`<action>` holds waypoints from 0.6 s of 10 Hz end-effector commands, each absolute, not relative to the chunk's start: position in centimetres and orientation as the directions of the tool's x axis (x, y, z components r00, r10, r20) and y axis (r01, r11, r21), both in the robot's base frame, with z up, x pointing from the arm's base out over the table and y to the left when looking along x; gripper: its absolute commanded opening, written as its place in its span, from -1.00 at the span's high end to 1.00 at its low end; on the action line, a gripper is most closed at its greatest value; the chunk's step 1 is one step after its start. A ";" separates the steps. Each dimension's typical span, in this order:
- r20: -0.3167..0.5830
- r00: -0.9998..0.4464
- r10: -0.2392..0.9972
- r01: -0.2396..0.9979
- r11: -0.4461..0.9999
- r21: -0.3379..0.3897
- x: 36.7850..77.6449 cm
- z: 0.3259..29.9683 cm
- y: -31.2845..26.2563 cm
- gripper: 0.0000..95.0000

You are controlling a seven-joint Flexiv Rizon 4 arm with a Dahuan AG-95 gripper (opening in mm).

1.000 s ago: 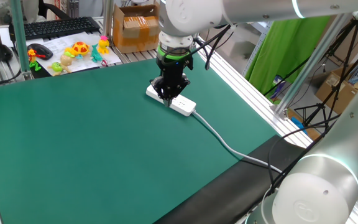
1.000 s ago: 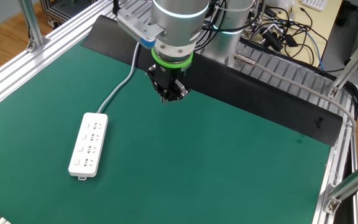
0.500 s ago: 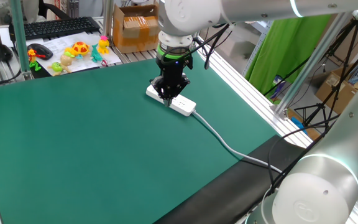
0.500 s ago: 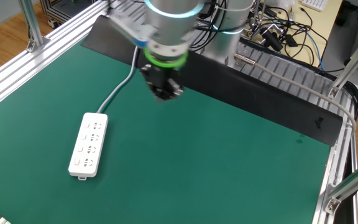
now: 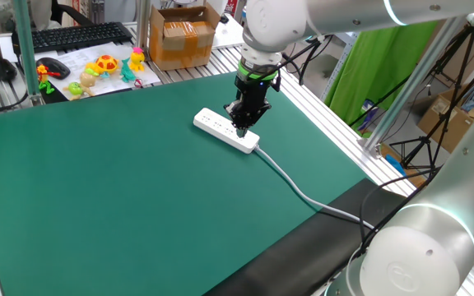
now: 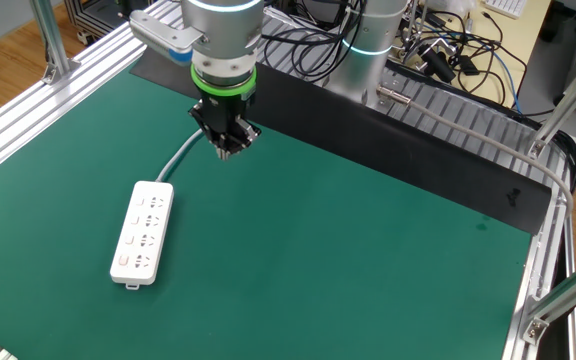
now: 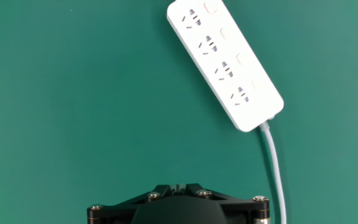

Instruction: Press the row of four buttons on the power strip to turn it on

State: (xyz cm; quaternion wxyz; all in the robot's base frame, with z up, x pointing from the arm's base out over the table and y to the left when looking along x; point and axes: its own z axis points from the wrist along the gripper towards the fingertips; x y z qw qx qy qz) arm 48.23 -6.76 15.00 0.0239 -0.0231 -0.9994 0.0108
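Currently, the power strip (image 6: 142, 233) lies flat on the green mat (image 6: 348, 270), near the mat's left edge in the other fixed view, with its long axis running roughly toward the camera. Its white-grey cable (image 6: 181, 160) leaves the far end and curves away toward the black strip (image 6: 418, 165) at the back of the table.

The four buttons (image 7: 232, 45) sit in one row along one long side of the strip's top face, each beside a socket (image 7: 211, 46); in the hand view they appear as small pale rounded squares, set along the strip's right side.

The gripper (image 6: 224, 148) points straight down and hangs above the mat, apart from the strip, over bare mat near the strip's cable end. In one fixed view the gripper (image 5: 243, 127) overlaps the strip's cable end, but the other views show it clear of the strip. The fingers are closed together, with nothing between them.

In the hand view the dark gripper body fills the bottom edge; the closed fingertips just show there, at the centre. Behind the table stands a cardboard box (image 5: 179, 37).
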 end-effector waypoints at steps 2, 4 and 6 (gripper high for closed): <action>0.043 -0.998 0.043 0.042 0.999 -0.023 48.1 15.0 -6.9 1.00; 0.038 -0.999 0.037 0.036 0.999 -0.024 48.1 15.0 -6.9 1.00; 0.037 -0.999 0.034 0.033 0.999 -0.024 48.1 15.0 -6.9 1.00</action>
